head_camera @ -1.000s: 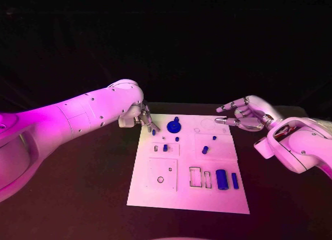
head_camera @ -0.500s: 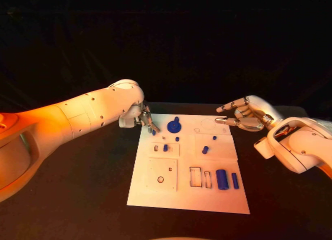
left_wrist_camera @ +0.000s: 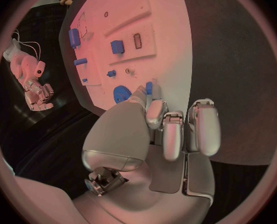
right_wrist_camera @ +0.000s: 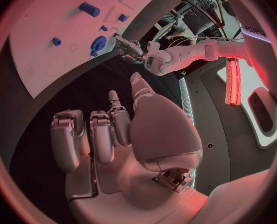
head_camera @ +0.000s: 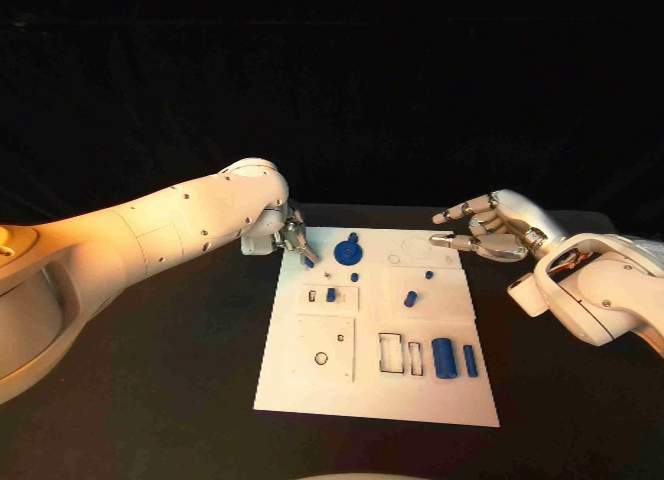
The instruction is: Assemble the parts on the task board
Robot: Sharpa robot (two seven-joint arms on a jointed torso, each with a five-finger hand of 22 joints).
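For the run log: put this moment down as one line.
left hand: pinching a small blue part at the white task board's far left corner | right hand: open, holding nothing, off the far right corner | round blue disc: on board

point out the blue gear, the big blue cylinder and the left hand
blue gear (head_camera: 345, 250), head view, on its round face
big blue cylinder (head_camera: 443, 358), head view, mid-body
left hand (head_camera: 292, 238), head view, on the fingers at the board's far left corner

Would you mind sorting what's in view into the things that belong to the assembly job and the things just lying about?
Job:
board
blue gear
large cylinder
slim cylinder
small peg
left hand, its fingers at a small blue part by the board's corner
right hand, open

Lying about:
table
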